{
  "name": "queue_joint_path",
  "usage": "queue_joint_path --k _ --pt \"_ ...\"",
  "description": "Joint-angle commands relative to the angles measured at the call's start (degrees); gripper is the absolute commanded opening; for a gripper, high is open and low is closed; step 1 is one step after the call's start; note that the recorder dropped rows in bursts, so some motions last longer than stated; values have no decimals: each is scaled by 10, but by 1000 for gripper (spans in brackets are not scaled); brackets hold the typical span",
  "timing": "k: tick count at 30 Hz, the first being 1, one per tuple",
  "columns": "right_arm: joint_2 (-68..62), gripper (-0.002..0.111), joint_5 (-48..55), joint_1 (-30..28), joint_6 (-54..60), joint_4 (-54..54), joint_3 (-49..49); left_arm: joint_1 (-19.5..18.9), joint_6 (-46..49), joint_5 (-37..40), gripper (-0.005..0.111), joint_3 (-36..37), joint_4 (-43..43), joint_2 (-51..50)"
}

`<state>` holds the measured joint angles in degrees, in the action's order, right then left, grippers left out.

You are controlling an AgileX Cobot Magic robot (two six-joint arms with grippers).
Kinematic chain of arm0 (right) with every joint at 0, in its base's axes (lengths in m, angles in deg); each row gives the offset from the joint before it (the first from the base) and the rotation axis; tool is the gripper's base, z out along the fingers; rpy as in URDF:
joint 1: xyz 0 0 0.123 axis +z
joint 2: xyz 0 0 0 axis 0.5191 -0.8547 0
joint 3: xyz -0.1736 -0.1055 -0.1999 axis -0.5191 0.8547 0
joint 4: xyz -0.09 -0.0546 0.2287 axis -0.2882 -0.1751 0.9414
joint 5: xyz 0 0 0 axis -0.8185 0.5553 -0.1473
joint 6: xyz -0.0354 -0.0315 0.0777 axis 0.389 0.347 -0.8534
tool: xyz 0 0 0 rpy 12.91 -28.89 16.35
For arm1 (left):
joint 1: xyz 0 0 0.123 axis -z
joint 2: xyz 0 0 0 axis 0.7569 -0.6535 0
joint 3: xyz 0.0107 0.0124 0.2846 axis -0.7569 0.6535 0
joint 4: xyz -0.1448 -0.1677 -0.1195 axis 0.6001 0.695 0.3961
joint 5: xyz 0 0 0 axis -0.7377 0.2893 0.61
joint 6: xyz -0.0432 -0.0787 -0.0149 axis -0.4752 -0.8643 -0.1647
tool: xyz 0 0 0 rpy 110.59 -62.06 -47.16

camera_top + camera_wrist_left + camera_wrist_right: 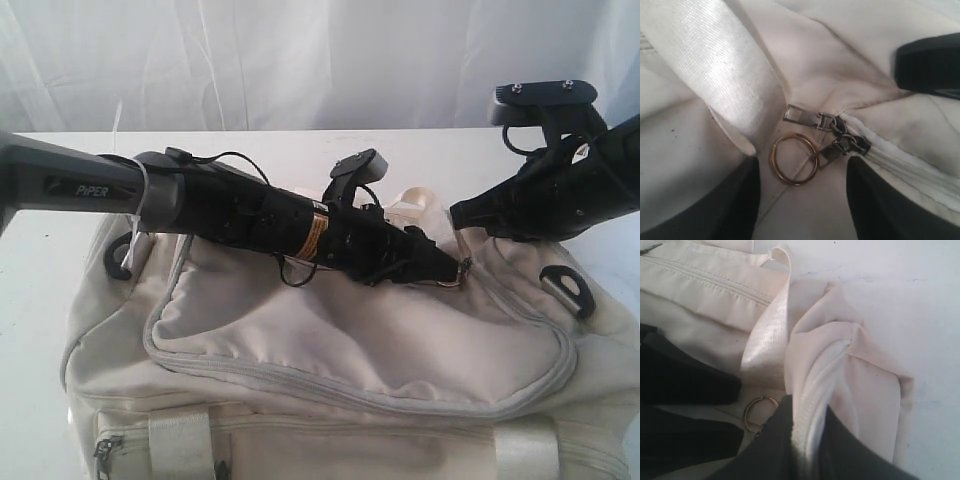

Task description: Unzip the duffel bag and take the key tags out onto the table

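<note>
The duffel bag lies slumped toward the near edge of the desk, zipped shut. The key tags are not in view, presumably inside. Its limp cloth will likely bunch rather than resist, so the right claw pinches a fold by the zipper's end. The left claw stands open astride the small metal zipper pulls and brass ring, probably the surest hold.

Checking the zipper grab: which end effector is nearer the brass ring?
Left. The left end effector, open, straddles the ring; the right end effector pinches the bag beside it.
</note>
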<state>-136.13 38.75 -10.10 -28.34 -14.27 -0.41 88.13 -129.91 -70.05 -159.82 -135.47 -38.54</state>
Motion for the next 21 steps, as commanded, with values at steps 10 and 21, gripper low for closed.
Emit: queue_joint_path --k 10,21 --pt "3 0 -31 -3 2 1 1 30 0 98 48 13 -5 -69" --pt "3 0 -40 -3 2 1 1 31 61 70 24 9 -9 -93"
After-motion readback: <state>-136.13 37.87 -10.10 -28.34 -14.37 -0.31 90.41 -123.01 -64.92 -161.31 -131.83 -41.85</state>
